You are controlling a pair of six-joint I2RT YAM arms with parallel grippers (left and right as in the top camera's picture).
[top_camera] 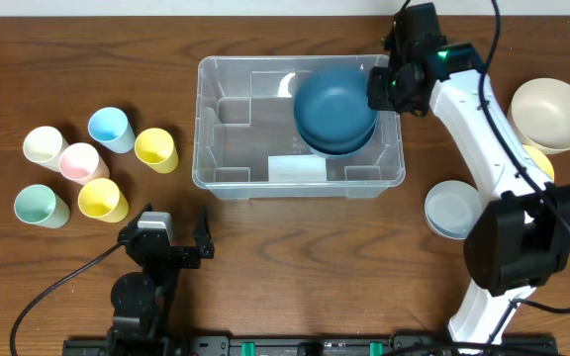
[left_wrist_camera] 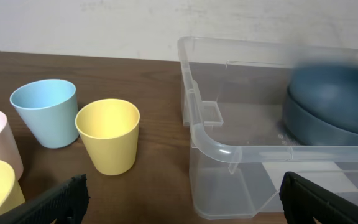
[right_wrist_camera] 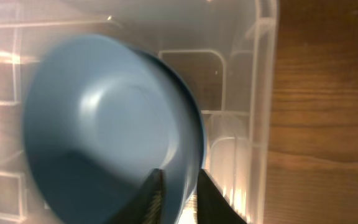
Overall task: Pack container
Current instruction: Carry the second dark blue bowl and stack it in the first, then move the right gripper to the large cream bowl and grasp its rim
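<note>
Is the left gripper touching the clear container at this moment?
Apart. The overhead view shows a strip of bare table between the left gripper and the near wall of the container.

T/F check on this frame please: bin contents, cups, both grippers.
1. The right gripper is letting go of the rim of a dark blue round bowl. True.
2. The large clear plastic rectangular bin is empty. False: a second dark blue bowl lies inside, at its right end.
3. Six plastic cups stand left of the bin. True.
4. The left gripper holds a yellow cup. False: it is open and holds nothing.
</note>
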